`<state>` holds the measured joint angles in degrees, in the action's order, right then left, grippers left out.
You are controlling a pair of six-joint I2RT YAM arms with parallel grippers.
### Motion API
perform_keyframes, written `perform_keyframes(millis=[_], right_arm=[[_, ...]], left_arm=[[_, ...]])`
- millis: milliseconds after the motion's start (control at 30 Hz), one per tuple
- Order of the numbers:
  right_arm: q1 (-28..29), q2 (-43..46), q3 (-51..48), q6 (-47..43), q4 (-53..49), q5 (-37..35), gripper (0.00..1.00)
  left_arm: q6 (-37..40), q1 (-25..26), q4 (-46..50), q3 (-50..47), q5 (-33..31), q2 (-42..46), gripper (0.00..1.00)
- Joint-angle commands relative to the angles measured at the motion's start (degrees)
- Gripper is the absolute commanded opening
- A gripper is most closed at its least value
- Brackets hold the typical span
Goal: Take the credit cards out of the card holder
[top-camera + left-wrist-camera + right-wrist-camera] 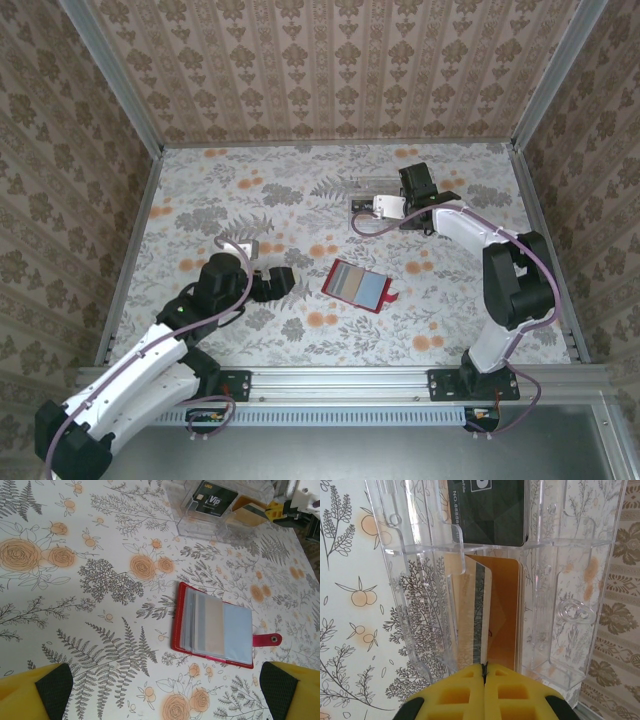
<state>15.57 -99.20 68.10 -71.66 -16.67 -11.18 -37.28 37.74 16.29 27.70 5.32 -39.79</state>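
Observation:
The red card holder (360, 285) lies open on the flowered table, its grey-blue pockets (217, 625) facing up and its red tab (267, 640) sticking out to the right. My left gripper (165, 692) stands open well above the table, just left of the holder (285, 282), with nothing between its fingers. My right gripper (484, 667) is shut on a beige credit card (475, 615) with a dark stripe, held on edge over a clear plastic tray (570, 580). An orange card (506, 610) lies in that compartment, and a black card (490, 510) lies in the far one.
The clear tray (375, 190) sits at the back right of the table, under the right arm (500, 270). Patterned walls with metal frame posts close in the table on three sides. Open table lies between the holder and the tray.

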Motion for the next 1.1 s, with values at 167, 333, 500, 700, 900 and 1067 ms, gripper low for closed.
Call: perform_keyframes(millis=[167, 333, 500, 700, 900, 1067], right_arm=[[0.0, 1.05, 3.15, 0.74, -3.17, 0.57, 0.0], [-0.16, 2.08, 1.72, -0.48, -2.6, 0.16, 0.0], [-0.2, 0.53, 1.54, -1.23, -1.92, -0.43, 0.0], [-0.45, -0.57, 3.01, -0.67, -3.13, -0.15, 0.0], [-0.48, -2.94, 3.63, 0.27, -2.2, -0.24, 0.12], [-0.5, -5.45, 5.54, 1.26, -0.63, -1.42, 0.26]], left_arm=[[-0.16, -1.11, -1.57, -0.81, 1.63, -0.59, 1.0], [-0.38, -1.25, -2.29, -1.12, 2.27, -1.25, 1.0], [-0.35, -1.3, -1.9, -1.06, 2.24, -1.16, 1.0], [-0.35, -1.45, -2.14, -1.23, 2.15, -1.33, 1.0], [-0.37, -1.58, -1.93, -1.16, 2.17, -1.42, 1.0], [-0.34, -1.71, -1.79, -1.11, 1.97, -1.52, 1.0]])
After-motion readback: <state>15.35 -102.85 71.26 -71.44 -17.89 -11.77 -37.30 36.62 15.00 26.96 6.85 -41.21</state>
